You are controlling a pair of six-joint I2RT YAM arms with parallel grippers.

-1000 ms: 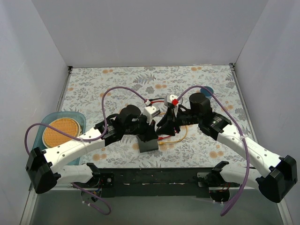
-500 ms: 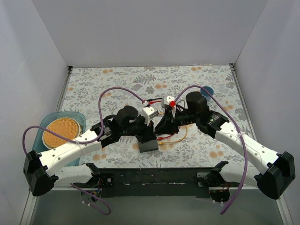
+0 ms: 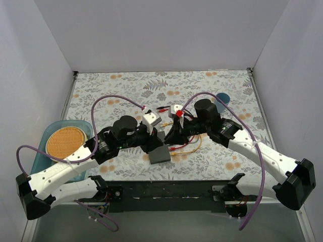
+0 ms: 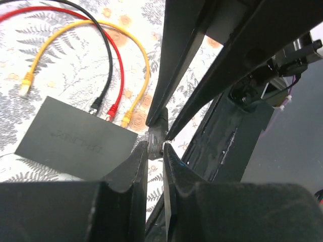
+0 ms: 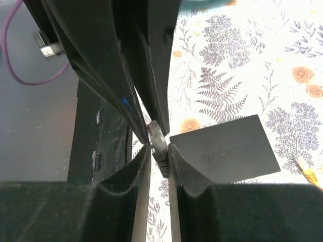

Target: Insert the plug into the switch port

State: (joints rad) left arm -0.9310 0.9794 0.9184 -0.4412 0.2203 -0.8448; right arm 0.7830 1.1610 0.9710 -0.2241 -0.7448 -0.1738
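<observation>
Top: left end effector (image 3: 154, 143) and right end effector (image 3: 173, 137) meet at the far edge of the switch (image 3: 160, 155) on the surface; the left looks nearer. Blue tray (image 3: 48, 132) holds an orange disc (image 3: 64, 141). Blue cup (image 3: 222, 98): contents can't tell.

Left wrist: fingers almost closed, pinching the plug (image 4: 156, 132). Switch lies lower-left; its cabled edge (yellow cable (image 4: 144, 65), red cable (image 4: 119, 75)) faces the plug.

Right wrist: fingers part open around the plug; switch just right.
</observation>
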